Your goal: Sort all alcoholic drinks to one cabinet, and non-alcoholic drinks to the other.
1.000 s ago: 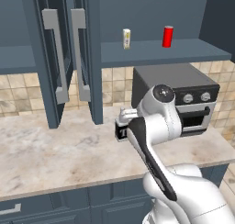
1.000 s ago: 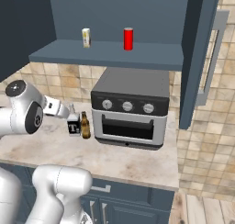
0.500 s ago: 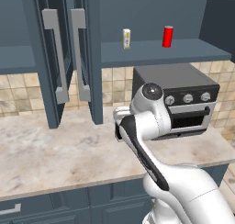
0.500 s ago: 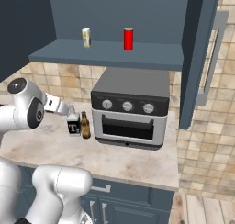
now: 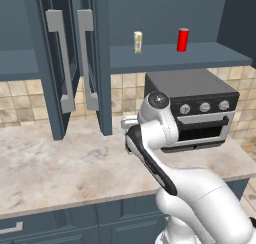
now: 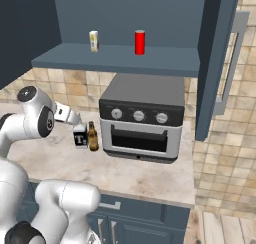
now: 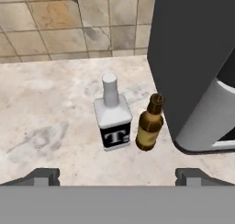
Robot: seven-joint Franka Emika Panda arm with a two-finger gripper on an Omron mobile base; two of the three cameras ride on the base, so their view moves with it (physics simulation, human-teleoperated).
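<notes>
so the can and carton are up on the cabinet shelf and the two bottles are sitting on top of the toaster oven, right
Not quite. The red can and white-and-yellow carton are on the cabinet shelf, but the liquor bottle and beer bottle stand on the marble counter beside the toaster oven, not on top of it. The hand view shows this.

- A kitchen, by its fittings.
- Marble-look counter [image 5: 60, 163] against a tan tiled wall [image 7: 69, 21].
- Dark blue wall cabinets [image 5: 165, 18] above, drawers below.
- Toaster oven [image 6: 142, 118] at the counter's back edge.

A dark toaster oven [image 6: 140, 115] sits on the marble counter [image 5: 55, 163].
</notes>
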